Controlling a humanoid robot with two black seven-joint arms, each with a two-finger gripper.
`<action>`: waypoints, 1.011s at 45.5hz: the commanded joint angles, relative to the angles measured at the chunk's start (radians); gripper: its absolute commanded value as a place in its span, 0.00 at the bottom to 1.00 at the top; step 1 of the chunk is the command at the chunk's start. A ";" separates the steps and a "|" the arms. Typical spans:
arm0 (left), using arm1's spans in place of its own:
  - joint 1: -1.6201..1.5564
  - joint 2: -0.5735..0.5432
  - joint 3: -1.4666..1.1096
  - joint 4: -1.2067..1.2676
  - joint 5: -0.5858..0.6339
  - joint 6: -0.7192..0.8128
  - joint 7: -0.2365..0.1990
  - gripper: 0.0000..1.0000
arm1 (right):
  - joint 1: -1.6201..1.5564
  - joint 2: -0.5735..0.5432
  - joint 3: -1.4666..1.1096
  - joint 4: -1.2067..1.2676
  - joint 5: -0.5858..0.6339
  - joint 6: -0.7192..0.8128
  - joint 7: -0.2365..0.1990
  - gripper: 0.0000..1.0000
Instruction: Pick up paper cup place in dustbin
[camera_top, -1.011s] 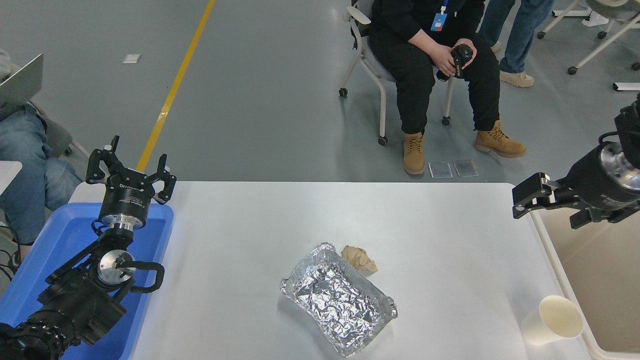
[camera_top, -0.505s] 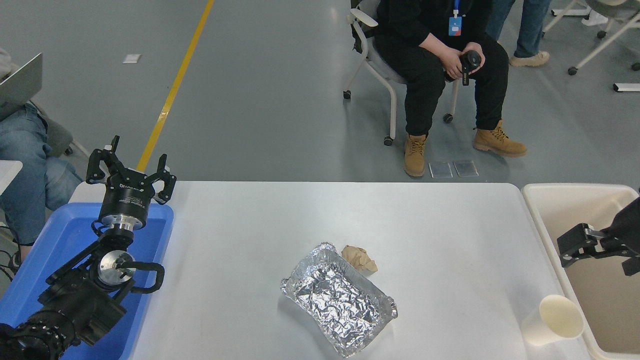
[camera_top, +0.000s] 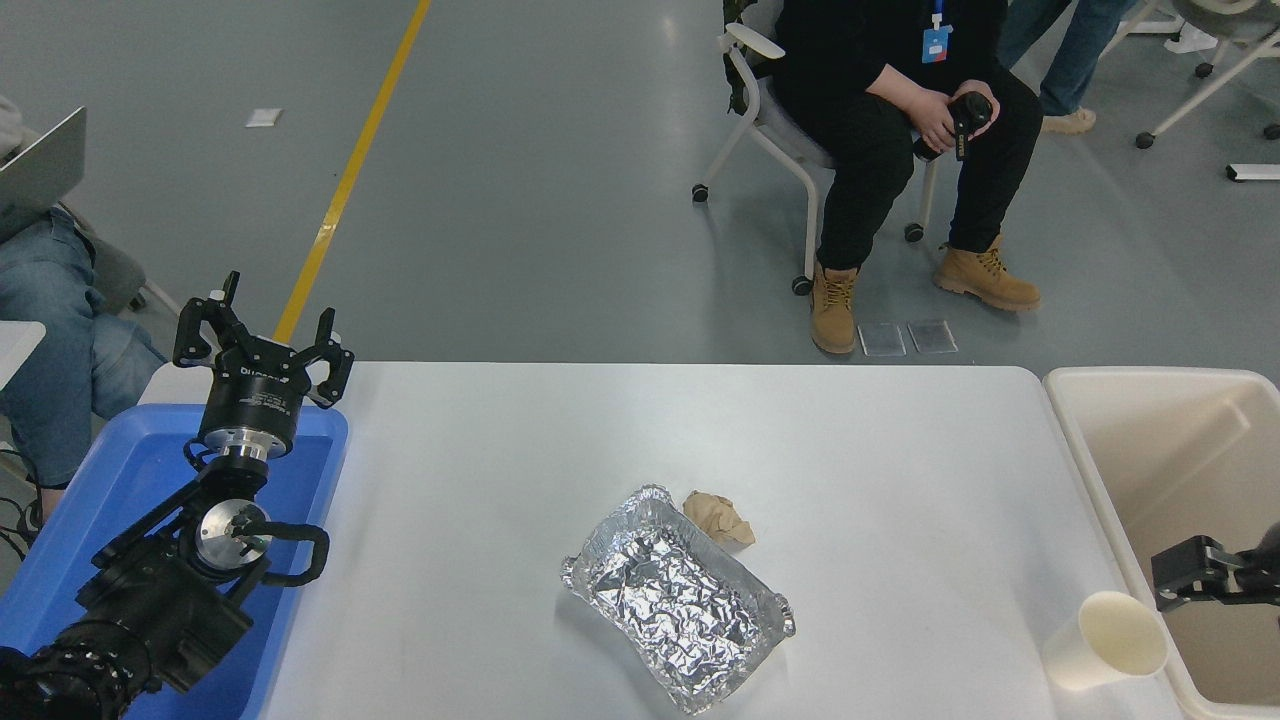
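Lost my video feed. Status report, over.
Left gripper open, parked over blue bin. Right gripper low over dustbin, beside cup, empty; jaw state unclear. Cup upright at table edge, not grasped. Path clear.

Left gripper (camera_top: 262, 335) level, fingers (camera_top: 196, 328) spread; right gripper (camera_top: 1180, 578) low.

I find almost nothing here that I can read. On the black cylindrical body of my left gripper (camera_top: 262, 345), just under the fingers, there is a short line of pale lettering with smaller print below it, but it is too small and blurred for me to make out a single word. The plain cream-white paper cup (camera_top: 1105, 641) carries no print at all. The large beige plastic dustbin (camera_top: 1100, 470) shows me smooth walls with no label or number.
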 joint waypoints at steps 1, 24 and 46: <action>-0.001 0.000 0.000 -0.001 0.000 0.001 0.000 0.99 | -0.151 -0.006 0.101 -0.056 -0.006 -0.041 0.000 0.99; -0.001 0.000 0.000 -0.001 0.000 -0.001 0.000 0.99 | -0.344 0.020 0.258 -0.112 -0.004 -0.075 0.001 0.99; -0.001 0.000 0.000 -0.001 0.000 0.001 0.000 0.99 | -0.504 0.144 0.345 -0.236 -0.009 -0.196 0.011 0.55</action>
